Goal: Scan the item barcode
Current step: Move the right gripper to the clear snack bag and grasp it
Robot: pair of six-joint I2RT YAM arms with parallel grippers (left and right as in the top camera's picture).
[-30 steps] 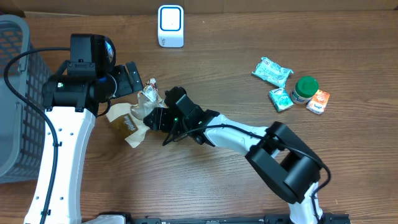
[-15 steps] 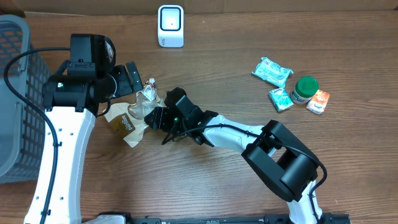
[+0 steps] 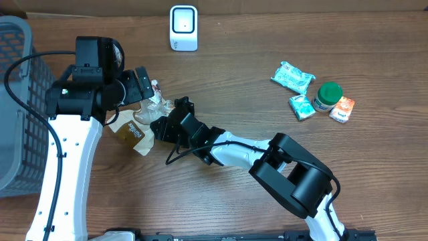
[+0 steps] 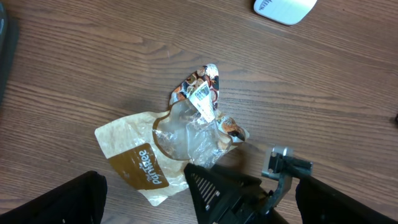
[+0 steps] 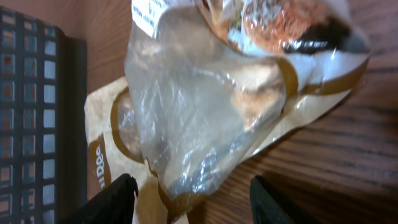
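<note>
- While the left jaws hang spread wide above the snack bag [image 3: 137, 126], they grasp nothing; the left wrist view shows their dark fingers [image 4: 56, 199] at the two bottom corners, clear of the bag.
- Snack bag: crumpled, tan and brown with a clear window, lying on the bench [image 3: 374, 40] at left centre, between the two arms.
- Bag's twisted top points up-frame toward the scanner [image 3: 183, 27]; a white label [image 4: 203, 98] with small print sits on that top end, too small to read.
- Right arm [image 3: 234, 148] reaches across the bench to the bag's lower right edge.
- Right jaws half open and closing: in the right wrist view its fingers [image 5: 115, 199] stand apart with the bag's [image 5: 199, 106] lower end between them, and bare wood shows between bag and one finger.
- Scanner is white, upright at the far edge, well apart from the bag.
- Grey basket [image 3: 17, 100] at the left edge of the bench.
- Far right cluster: two teal packets [image 3: 292, 76], green-lidded jar [image 3: 328, 95], orange packet [image 3: 342, 108], close together, well apart from both arms.
</note>
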